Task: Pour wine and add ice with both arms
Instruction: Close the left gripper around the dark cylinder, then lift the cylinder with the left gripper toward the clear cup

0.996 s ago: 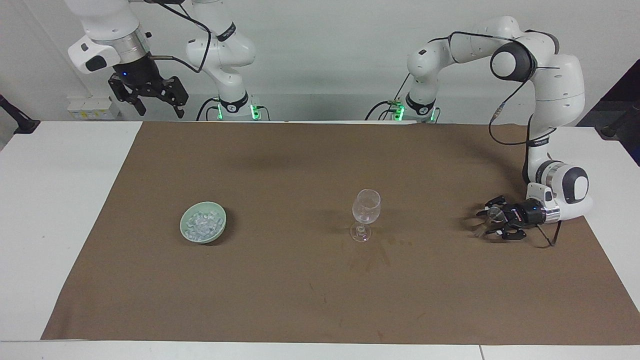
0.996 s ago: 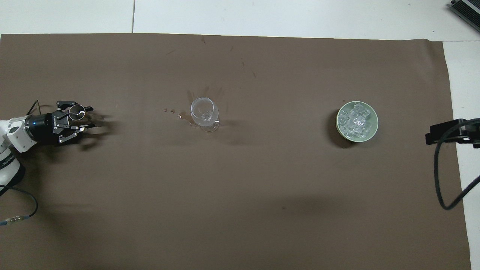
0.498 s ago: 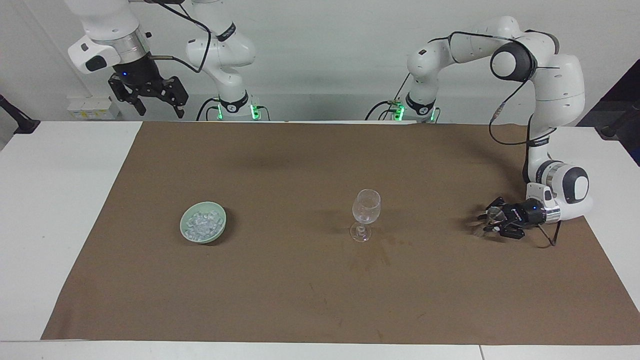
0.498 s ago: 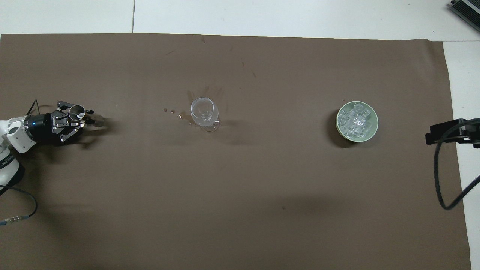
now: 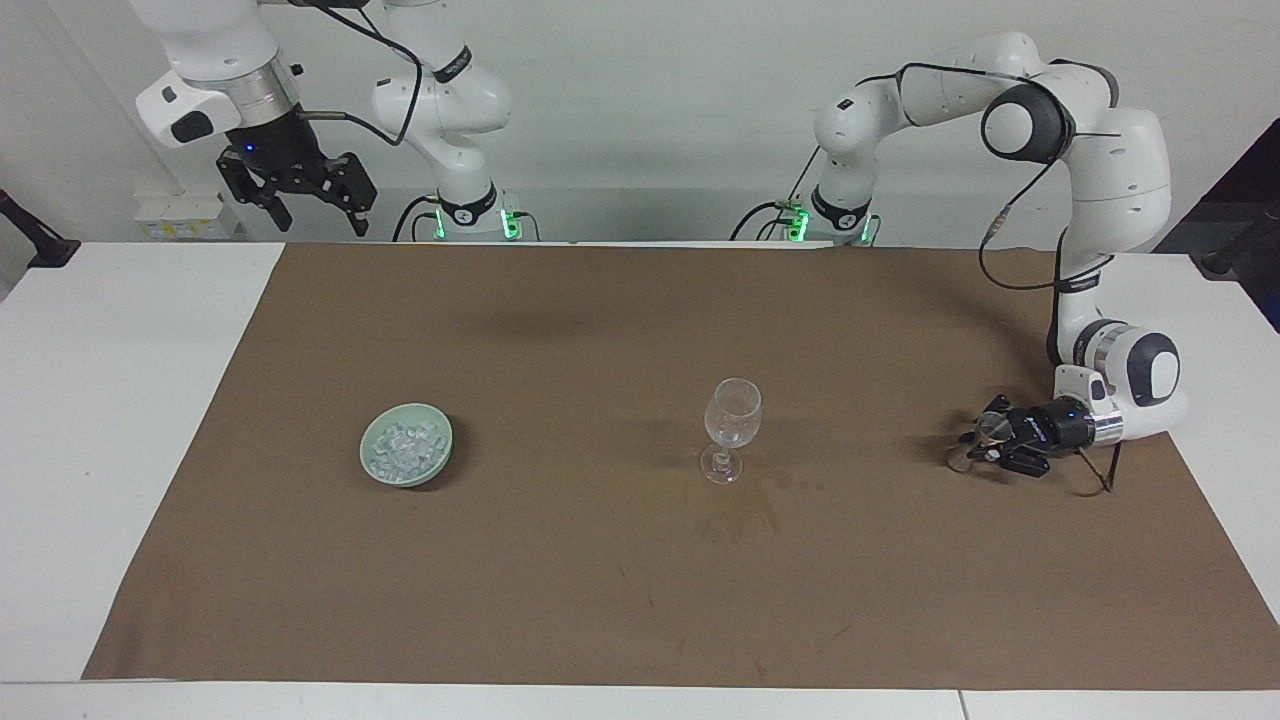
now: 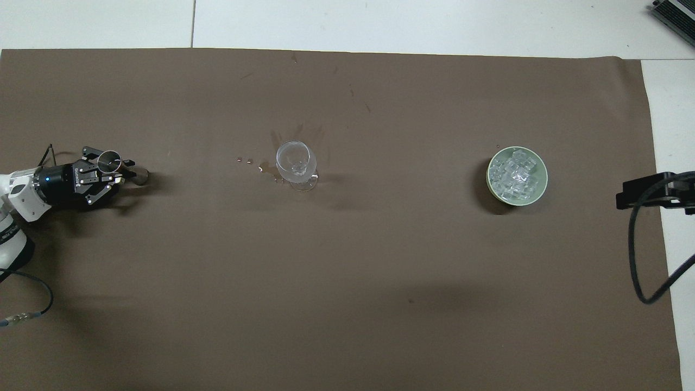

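A brown mat [image 5: 600, 560] covered the white tabletop [image 5: 110, 420] before a pale wall. The ice [image 5: 404, 447] lay heaped in a green bowl [image 5: 368, 462], toward the right arm's end, showing no long axis. The left tool [image 5: 972, 447] pinched a small metal cup [image 6: 108, 159] low over the mat; the right tool [image 5: 310, 205] hung spread above the mat's edge.

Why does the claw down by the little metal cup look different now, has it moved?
Not from its place. The left claw has closed onto the small metal cup, narrowing in place; the wine glass stands unmoved on the brown mat.

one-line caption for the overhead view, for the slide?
Left gripper shut on a small metal cup at the mat's edge; wine glass mid-mat, bowl of ice beside it.
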### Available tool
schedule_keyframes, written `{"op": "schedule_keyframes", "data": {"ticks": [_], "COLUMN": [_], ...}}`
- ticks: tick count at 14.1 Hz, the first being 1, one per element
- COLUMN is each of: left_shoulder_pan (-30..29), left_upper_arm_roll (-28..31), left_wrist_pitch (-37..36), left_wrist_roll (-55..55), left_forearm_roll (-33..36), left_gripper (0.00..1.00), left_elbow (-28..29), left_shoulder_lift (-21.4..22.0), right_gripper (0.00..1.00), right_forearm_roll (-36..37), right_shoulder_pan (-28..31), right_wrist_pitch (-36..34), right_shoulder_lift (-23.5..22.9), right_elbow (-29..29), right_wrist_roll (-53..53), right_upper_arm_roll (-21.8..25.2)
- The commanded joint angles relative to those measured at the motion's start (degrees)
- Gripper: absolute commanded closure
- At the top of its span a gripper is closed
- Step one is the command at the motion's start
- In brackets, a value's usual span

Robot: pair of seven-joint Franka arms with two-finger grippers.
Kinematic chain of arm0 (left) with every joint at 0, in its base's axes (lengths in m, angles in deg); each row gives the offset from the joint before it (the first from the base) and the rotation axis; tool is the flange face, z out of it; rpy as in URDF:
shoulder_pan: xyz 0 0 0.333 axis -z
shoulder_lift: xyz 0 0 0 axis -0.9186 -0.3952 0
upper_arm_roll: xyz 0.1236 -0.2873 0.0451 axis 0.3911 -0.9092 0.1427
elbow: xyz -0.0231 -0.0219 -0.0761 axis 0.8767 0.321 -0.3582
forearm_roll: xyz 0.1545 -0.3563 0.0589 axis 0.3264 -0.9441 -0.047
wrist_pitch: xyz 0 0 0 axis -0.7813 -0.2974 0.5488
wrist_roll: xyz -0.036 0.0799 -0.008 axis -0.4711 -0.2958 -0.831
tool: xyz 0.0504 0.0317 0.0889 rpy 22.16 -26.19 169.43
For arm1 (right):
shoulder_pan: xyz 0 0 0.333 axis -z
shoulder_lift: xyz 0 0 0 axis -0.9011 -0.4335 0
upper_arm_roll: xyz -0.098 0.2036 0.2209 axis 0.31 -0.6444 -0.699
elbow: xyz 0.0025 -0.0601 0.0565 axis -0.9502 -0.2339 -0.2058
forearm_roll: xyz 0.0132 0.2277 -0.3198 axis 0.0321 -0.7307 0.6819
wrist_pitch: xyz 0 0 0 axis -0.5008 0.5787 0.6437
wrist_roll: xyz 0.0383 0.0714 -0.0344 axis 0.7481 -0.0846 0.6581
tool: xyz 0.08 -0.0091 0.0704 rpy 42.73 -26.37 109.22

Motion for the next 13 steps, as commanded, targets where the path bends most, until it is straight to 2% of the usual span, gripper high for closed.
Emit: {"op": "schedule_keyframes", "data": {"ticks": [1, 3, 6, 9, 13], "left_shoulder_pan": [0.8, 2.1, 4.3, 8.4, 15.8], "left_upper_arm_roll": [-0.1, -0.7, -0.8, -0.7, -0.7], "left_wrist_pitch": [0.0, 0.0, 0.1, 2.3, 5.5], "left_wrist_roll": [-0.8, -0.2, 4.3, 8.9, 10.1], "left_forearm_roll": [-0.9, -1.2, -1.2, -1.2, -1.1], "left_gripper": [0.99, 1.00, 1.00, 1.00, 1.00], "left_elbow": [0.5, 0.6, 1.3, 1.6, 1.8], "left_shoulder_lift": [2.0, 3.4, 9.5, 14.8, 19.4], "right_gripper": [0.00, 0.00, 0.00, 0.00, 0.00], "right_forearm_roll": [-1.5, -1.5, -1.5, -1.5, -1.5], "right_shoulder_pan": [0.5, 0.5, 0.5, 0.5, 0.5], "right_wrist_pitch": [0.0, 0.0, 0.0, 0.0, 0.0], "right_shoulder_lift": [0.9, 0.9, 0.9, 0.9, 0.9], "right_elbow": [-0.7, -0.7, -0.7, -0.7, -0.7], "right_wrist_roll": [-1.1, -1.1, -1.1, -1.1, -1.1], "right_upper_arm_roll": [0.1, 0.1, 0.1, 0.1, 0.1]}}
